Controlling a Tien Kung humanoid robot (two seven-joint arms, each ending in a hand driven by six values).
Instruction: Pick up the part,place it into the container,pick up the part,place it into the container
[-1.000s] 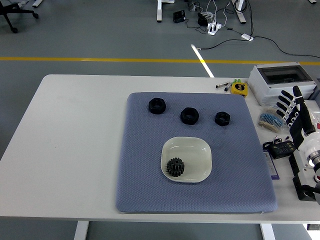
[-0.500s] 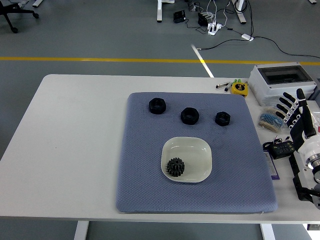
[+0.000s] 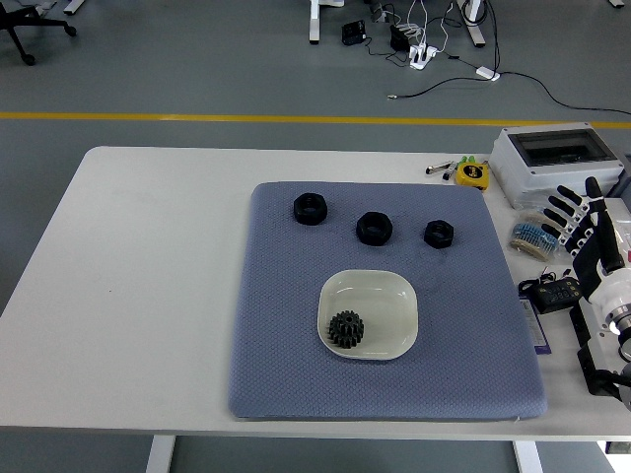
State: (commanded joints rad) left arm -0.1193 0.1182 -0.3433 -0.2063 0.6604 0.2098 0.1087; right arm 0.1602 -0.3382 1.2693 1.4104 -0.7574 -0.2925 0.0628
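The right hand [image 3: 584, 229] hovered at the table's right edge, fingers spread, empty. Well to its left, a gear [image 3: 346, 328] lay in the dish [image 3: 396, 301]; three nuts [image 3: 374, 228] sat beyond on the mat [image 3: 276, 335].

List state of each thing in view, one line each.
Gear: in the dish, lying flat.
Dish: on the mat, upright, holds only the gear.
Left nut: on the mat, outside the dish.
Middle nut: on the mat, outside the dish.
Right nut: on the mat, outside the dish.
Right hand: at the table's right edge, fingers spread, empty.
Grey box: lid closed.
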